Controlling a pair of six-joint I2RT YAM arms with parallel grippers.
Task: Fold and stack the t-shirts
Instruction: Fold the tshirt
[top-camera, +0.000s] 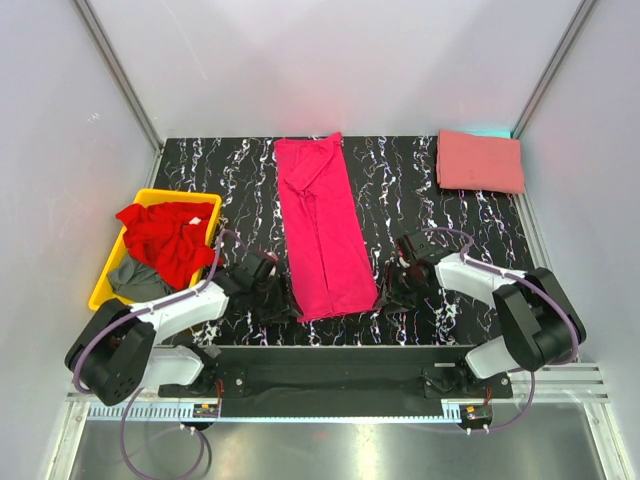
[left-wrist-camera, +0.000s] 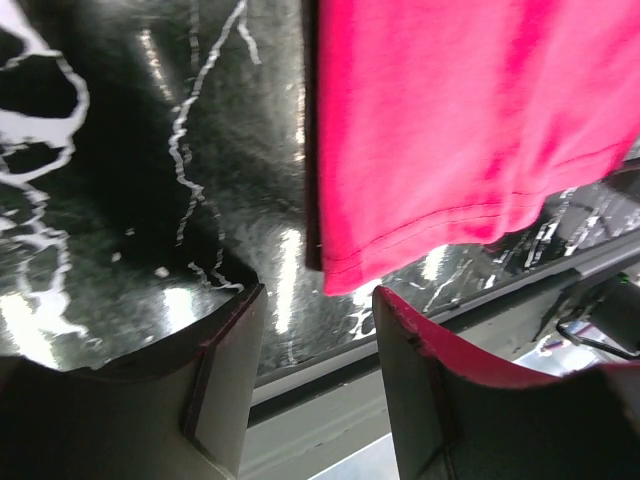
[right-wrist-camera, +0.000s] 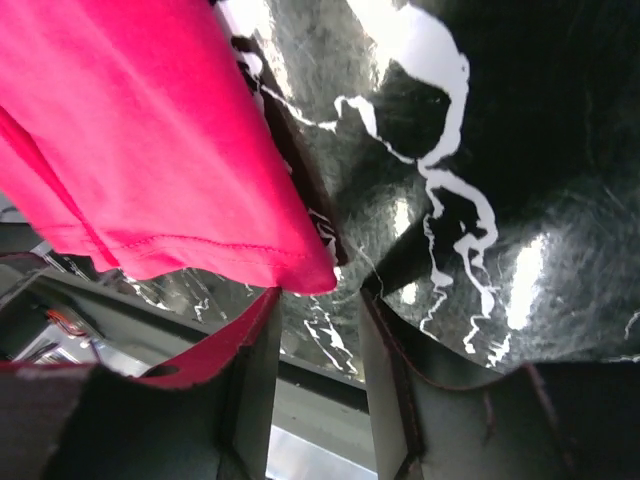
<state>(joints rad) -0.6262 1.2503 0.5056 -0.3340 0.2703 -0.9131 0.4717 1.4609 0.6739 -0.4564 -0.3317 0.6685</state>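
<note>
Magenta t-shirt (top-camera: 322, 228) is laid out down the ctr of the black marbled tabletop (top-camera: 420, 190), folded lengthwise into a long narrow strip w/ the sleeve end at the far side and the hem toward the arms. Left hand (top-camera: 265, 283) is low on the tabletop just beside the strip's near left corner, right hand (top-camera: 402, 282) low just beside the near right corner, so the hem sits between the two. Left wrist cam: both fingers (left-wrist-camera: 225, 350) are spread apart, nothing pinched, the stitched hem corner lying flat just past the gap; touching the cloth or not, can't tell. Right wrist cam, same story: fingers (right-wrist-camera: 385, 340) parted, released, the other hem corner pointing at the gap w/ bare tabletop beside it. Neither hand has cloth in its grip. Far right corner of the tabletop: salmon t-shirt (top-camera: 480, 161), already folded to a neat rectangle, well apart from the magenta one. Over on the left, the yellow bin (top-camera: 150, 197) holds the red t-shirt (top-camera: 165, 238), crumpled and spilling a bit over the rim, w/ the grey t-shirt (top-camera: 138, 280) bunched under it at the near end.
</note>
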